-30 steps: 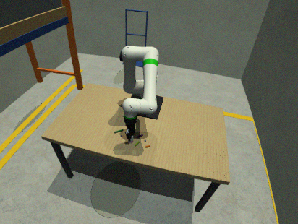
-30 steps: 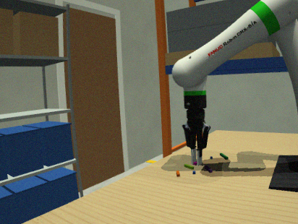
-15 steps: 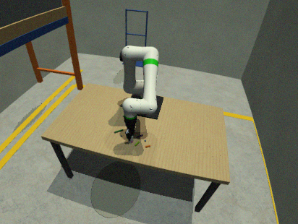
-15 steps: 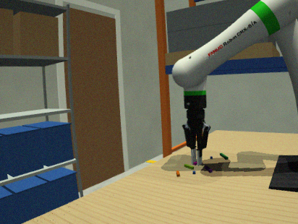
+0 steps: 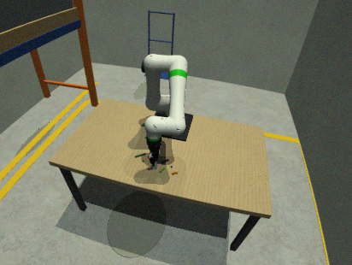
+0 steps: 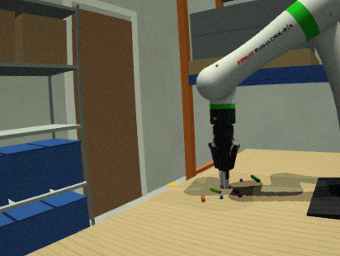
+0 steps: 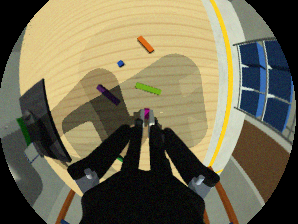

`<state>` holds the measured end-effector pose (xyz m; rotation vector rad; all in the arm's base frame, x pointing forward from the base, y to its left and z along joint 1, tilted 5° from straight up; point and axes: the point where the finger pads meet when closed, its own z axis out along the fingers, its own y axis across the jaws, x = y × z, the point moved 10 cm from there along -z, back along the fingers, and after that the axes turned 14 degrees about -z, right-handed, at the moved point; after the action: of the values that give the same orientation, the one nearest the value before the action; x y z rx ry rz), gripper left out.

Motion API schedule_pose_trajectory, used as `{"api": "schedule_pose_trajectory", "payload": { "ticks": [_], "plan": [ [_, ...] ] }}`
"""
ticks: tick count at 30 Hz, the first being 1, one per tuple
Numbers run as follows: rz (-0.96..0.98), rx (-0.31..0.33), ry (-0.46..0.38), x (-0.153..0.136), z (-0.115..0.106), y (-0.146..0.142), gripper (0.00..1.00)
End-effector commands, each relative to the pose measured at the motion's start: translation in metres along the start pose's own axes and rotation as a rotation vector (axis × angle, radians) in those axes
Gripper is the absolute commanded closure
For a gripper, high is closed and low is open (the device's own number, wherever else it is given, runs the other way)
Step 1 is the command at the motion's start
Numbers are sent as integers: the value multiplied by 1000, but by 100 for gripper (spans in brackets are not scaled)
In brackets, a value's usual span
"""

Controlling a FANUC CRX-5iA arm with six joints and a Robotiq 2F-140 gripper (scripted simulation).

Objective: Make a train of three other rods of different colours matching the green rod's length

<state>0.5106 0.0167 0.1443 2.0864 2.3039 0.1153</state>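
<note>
The black claw (image 5: 154,166) (image 6: 224,186) (image 7: 146,115) is found low over the wooden tabletop (image 5: 226,162) (image 6: 165,223) (image 7: 60,45), clenched on a short magenta rod (image 6: 221,187) (image 7: 146,113). The group is sited between the arm's black base plate (image 5: 189,124) (image 6: 326,210) (image 7: 37,107) and the long edge facing it, nearer that edge's left corner in the top view. The long green rod (image 5: 140,155) (image 6: 255,178) (image 7: 120,159) is noted lying nearest the left short edge. A lime-green rod (image 5: 161,170) (image 6: 215,190) (image 7: 148,89), a dark purple rod (image 5: 165,161) (image 6: 237,192) (image 7: 108,95), a tiny blue rod (image 5: 172,167) (image 6: 221,196) (image 7: 120,63) and an orange rod (image 5: 174,173) (image 6: 203,198) (image 7: 145,44) are seen lying apart; of these, orange is placed farthest toward the right short edge. A second small bluish piece (image 5: 143,161) (image 6: 241,180) is recorded near the green rod. No three rods are joined in line.

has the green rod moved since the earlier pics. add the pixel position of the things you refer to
No, the green rod (image 5: 140,155) (image 6: 255,178) lies in the same spot on the table (image 5: 214,167) (image 6: 144,231), judged against the black base plate (image 5: 190,121) (image 6: 315,210) in the exterior view.
</note>
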Motion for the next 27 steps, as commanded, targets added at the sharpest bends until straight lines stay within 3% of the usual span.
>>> {"api": "schedule_pose_trajectory", "payload": {
  "ticks": [1,21,27],
  "plan": [
    [0,0,0,0,0,0,97],
    [0,0,0,0,-1,0,97],
    [0,0,0,0,-21,0,97]
  ]
}}
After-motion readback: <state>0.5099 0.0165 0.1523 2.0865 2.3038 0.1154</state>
